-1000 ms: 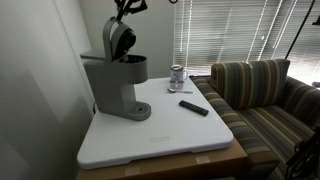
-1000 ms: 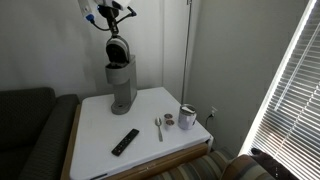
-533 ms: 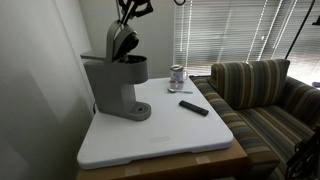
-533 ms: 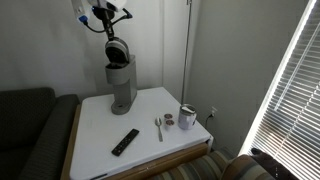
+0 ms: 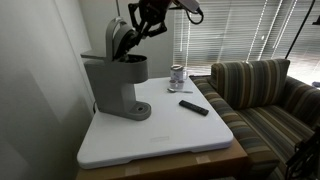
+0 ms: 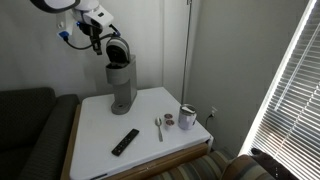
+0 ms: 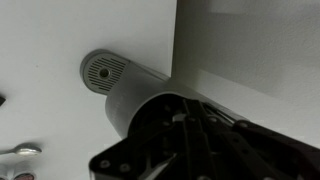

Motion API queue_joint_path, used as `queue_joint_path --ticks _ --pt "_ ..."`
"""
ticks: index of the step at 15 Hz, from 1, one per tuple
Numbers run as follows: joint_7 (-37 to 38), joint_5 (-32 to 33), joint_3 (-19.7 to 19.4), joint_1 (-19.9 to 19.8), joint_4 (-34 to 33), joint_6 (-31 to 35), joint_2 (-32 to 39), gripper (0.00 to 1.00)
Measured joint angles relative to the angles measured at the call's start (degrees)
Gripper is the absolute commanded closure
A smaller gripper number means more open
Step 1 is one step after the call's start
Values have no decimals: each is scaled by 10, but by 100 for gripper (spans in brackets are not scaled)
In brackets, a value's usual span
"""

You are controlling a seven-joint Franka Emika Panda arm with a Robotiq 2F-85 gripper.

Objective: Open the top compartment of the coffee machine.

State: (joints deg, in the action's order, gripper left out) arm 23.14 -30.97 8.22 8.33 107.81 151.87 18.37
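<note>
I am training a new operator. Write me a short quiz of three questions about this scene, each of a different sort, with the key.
1. True or false: the top compartment of the coffee machine stands raised open.
2. The black remote lies: A) on the white table; B) on the drip base; C) in the gripper.
3. Fill in: the striped ____ stands beside the table.
Key: 1 true; 2 A; 3 sofa.
</note>
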Motion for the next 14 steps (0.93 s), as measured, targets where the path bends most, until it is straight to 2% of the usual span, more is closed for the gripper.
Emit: queue_joint_path --ticks 4,5,6,11,14 --pt "-2 -9 8 0 73 15 -45 100" --pt "-3 -8 8 0 92 15 -61 74" --pt "-4 -8 8 0 111 14 -77 73" --pt "-28 -9 8 0 189 -7 -163 38" --pt "-85 -44 8 0 209 -49 -200 18"
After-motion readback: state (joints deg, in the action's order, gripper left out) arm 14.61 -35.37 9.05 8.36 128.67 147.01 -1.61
